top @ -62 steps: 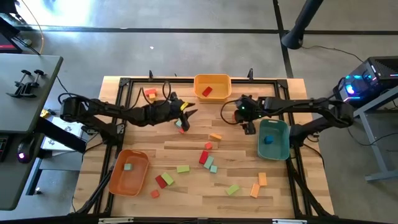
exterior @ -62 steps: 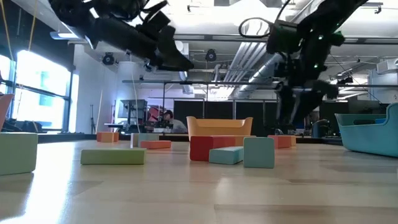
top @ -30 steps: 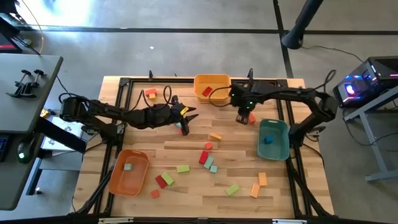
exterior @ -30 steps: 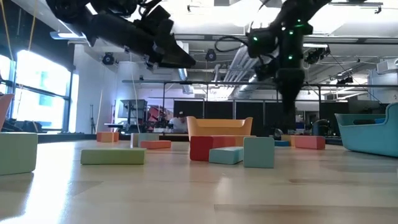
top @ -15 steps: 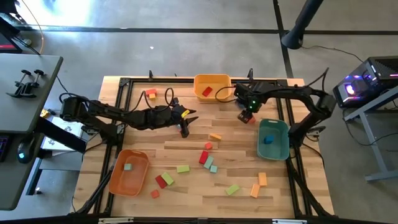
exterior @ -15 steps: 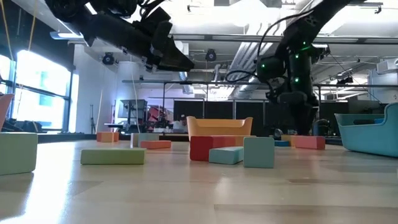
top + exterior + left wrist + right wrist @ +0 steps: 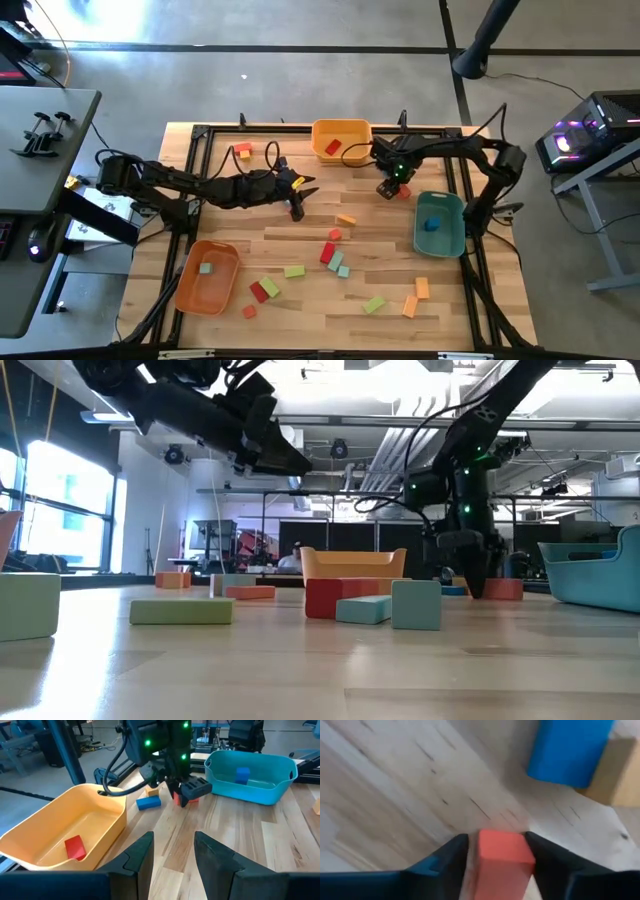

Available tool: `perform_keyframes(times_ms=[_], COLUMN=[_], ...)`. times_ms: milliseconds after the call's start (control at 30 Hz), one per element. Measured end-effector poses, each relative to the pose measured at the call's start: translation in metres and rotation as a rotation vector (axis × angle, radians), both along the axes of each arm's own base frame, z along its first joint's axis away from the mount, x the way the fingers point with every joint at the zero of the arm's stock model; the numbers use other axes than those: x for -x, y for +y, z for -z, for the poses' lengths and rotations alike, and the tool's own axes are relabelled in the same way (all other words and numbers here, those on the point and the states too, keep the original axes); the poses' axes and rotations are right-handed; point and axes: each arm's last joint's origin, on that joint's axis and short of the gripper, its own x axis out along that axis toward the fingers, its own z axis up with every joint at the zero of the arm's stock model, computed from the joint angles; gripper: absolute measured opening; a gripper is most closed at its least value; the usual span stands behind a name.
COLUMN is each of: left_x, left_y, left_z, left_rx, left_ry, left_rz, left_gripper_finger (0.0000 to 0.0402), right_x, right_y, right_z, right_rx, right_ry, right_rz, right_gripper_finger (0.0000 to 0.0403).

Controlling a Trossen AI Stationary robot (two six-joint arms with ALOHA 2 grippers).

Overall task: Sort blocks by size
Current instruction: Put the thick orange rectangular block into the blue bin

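Near the table's (image 7: 300, 300) far edge, beside the teal tray (image 7: 440, 225), the right hand (image 7: 390, 190) straddled a red block (image 7: 502, 855), fingers apart, not yet clenched. Next: close and lift. The left hand (image 7: 300, 205) hovered mid-table, released and empty.

Red block (image 7: 501, 851) on wood; other blocks (image 7: 336, 257) scattered mid-table.

Right gripper (image 7: 388, 190) low beside the teal tray (image 7: 441, 226).
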Motion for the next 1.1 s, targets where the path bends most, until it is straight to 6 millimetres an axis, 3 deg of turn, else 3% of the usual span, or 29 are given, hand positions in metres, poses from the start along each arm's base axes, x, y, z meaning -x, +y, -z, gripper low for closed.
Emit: perform_keyframes(times_ms=[100,300,433,533,667,767,900,1100], left_x=[0.001,0.001,0.001,0.001,0.000,-0.001,-0.002,-0.003], left_y=[0.000,0.000,0.000,0.000,0.000,0.000,0.000,0.000], left_z=[0.002,0.004,0.004,0.003,0.002,-0.001,-0.006,-0.010], left_rx=[0.019,0.024,0.026,0.025,0.024,0.021,0.017,0.009], left_ry=[0.016,0.031,0.027,0.026,0.013,-0.020,-0.074,-0.113], left_rz=[-0.006,-0.007,-0.008,-0.007,-0.007,-0.007,-0.006,-0.005], left_gripper_finger=[0.0126,0.0126,0.0126,0.0126,0.0126,0.0126,0.0126,0.0126], right_x=[-0.006,-0.010,0.008,0.036,0.076,0.093,0.105,0.113], right_y=[0.007,0.038,0.074,0.107,0.142,0.157,0.163,0.163], right_z=[-0.005,-0.058,-0.105,-0.120,-0.110,-0.093,-0.073,-0.064], right_rx=[0.038,0.215,0.398,0.508,0.603,0.608,0.658,0.676], right_ry=[-0.035,-0.195,-0.333,-0.439,-0.564,-0.627,-0.602,-0.519], right_rz=[-0.063,-0.161,-0.150,-0.097,-0.037,0.001,0.076,0.140], right_gripper_finger=[0.0127,0.0129,0.0129,0.0129,0.0129,0.0129,0.0129,0.0129])
